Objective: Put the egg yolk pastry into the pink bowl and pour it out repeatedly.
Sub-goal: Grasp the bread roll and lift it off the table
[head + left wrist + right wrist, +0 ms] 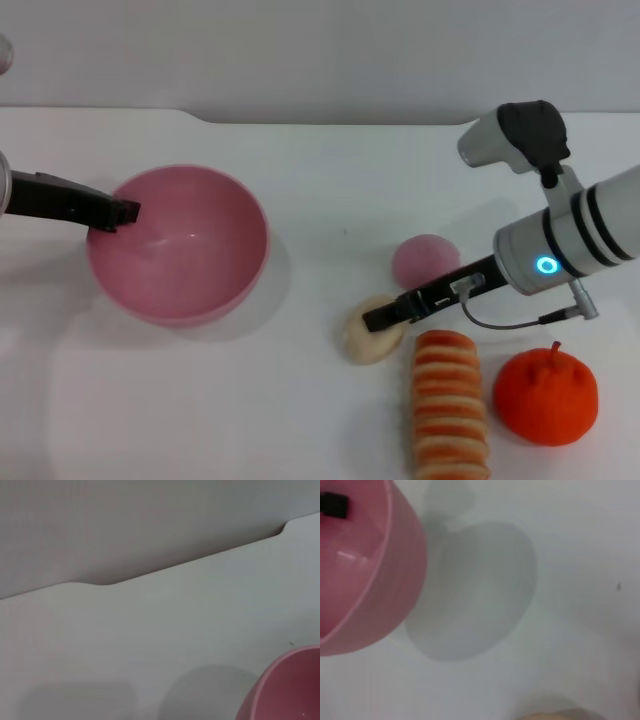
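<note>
The pink bowl (178, 245) is held above the white table at the left. My left gripper (125, 212) is shut on its left rim, and one dark finger (332, 505) shows inside the bowl in the right wrist view. The bowl's edge (287, 690) also appears in the left wrist view. Nothing lies in the bowl. The pale beige egg yolk pastry (370, 337) rests on the table right of centre. My right gripper (380, 318) reaches down onto its top right side and touches it. A sliver of the pastry (555, 715) shows in the right wrist view.
A small pink dome (425, 260) sits just behind the pastry. A striped orange-and-cream bread roll (450, 405) lies to the pastry's right, and an orange fruit (545, 395) beyond it. The table's far edge (300, 122) meets a grey wall.
</note>
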You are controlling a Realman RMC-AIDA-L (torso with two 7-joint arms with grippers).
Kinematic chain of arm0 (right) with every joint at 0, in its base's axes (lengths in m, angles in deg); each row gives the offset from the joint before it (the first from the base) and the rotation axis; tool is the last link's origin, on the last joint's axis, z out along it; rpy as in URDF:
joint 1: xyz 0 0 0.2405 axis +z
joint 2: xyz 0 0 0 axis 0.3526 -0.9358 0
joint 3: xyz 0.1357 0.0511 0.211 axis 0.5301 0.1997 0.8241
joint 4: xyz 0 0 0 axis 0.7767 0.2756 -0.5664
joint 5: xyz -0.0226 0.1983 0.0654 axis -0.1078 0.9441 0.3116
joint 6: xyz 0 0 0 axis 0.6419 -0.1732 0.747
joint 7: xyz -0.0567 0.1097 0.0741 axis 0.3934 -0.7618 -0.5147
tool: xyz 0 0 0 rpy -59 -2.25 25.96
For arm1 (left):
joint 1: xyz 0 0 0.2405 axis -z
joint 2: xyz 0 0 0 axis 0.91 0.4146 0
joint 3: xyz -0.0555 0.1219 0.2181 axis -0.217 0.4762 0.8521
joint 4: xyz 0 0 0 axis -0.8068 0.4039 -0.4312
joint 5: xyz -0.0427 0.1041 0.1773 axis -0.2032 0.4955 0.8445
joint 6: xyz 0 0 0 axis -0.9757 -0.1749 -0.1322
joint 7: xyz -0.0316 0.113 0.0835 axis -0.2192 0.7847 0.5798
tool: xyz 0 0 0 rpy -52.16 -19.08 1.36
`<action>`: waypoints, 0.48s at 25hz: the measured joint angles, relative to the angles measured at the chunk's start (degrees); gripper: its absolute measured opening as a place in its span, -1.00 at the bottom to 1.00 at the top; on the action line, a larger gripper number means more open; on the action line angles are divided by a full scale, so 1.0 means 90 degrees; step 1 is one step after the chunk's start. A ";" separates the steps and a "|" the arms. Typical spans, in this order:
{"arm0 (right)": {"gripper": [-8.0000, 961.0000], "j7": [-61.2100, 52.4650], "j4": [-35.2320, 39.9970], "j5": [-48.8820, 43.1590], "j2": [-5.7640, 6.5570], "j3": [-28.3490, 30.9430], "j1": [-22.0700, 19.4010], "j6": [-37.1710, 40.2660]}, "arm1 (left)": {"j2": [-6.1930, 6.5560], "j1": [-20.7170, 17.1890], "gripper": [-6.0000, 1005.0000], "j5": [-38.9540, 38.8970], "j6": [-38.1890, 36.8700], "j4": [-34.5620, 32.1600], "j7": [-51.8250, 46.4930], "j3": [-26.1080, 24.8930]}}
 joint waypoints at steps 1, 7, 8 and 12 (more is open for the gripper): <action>-0.01 0.0082 0.0008 0.0052 0.0009 0.0043 -0.0040 0.0008 | 0.0000 0.0007 -0.99 0.0001 0.0019 0.0010 0.0000 0.0002; -0.10 0.0415 0.0595 0.0134 0.0034 0.0485 -0.0438 0.0312 | -0.0003 0.0219 -0.99 0.0007 0.0124 0.0380 0.0000 0.0011; -0.12 0.0415 0.0595 0.0134 0.0034 0.0485 -0.0438 0.0312 | -0.0003 0.0219 -0.99 0.0007 0.0124 0.0380 0.0000 0.0011; -0.19 0.0666 0.0992 0.0263 0.0037 0.0991 -0.0634 0.0793 | -0.0004 0.0411 -0.99 0.0021 0.0282 0.0758 0.0000 0.0112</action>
